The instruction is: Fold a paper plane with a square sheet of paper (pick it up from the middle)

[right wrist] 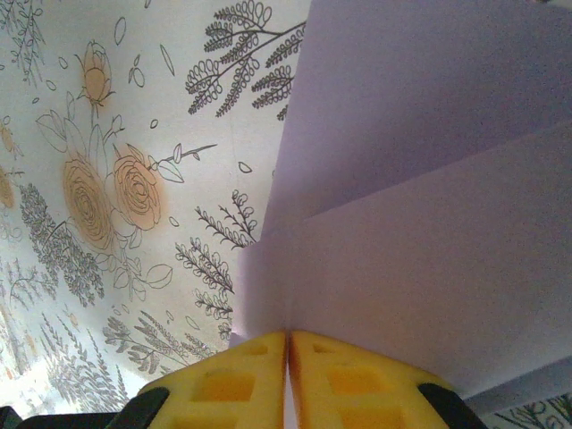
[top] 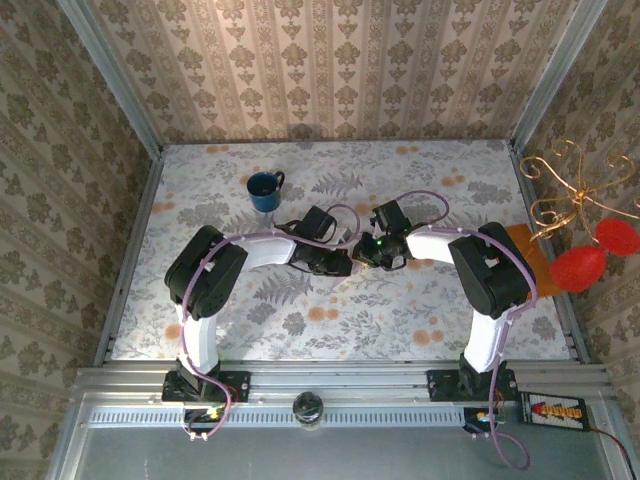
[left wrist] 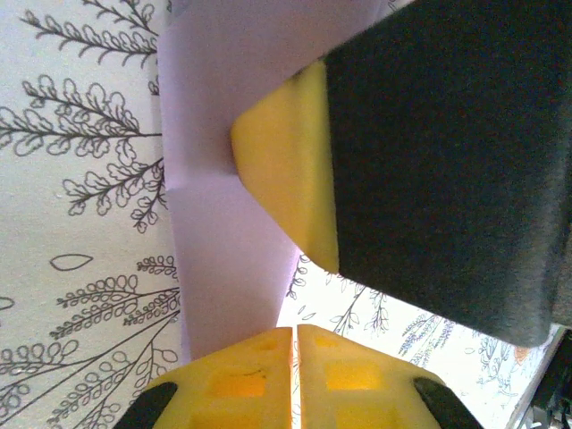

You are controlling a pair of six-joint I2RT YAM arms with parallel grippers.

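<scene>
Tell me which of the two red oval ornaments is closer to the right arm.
The lower, larger red oval ornament, beside the orange-brown flat rectangle; the other sits farther right, at the picture's edge.

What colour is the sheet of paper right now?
Pale lilac, plain with no print. The sheet of paper shows best in the right wrist view.

The table [top: 400, 320] is taken in whole by the top camera, which is set high above and behind the arm bases at 6 o'clock and tilted down and forward. Each wrist camera is held very close to the floral surface and is aimed out past its own yellow tips at 6 o'clock: the left gripper [left wrist: 295, 344] and the right gripper [right wrist: 288, 344]. The sheet of paper [left wrist: 214, 223] [right wrist: 429, 223] is shared by both wrist views.
</scene>
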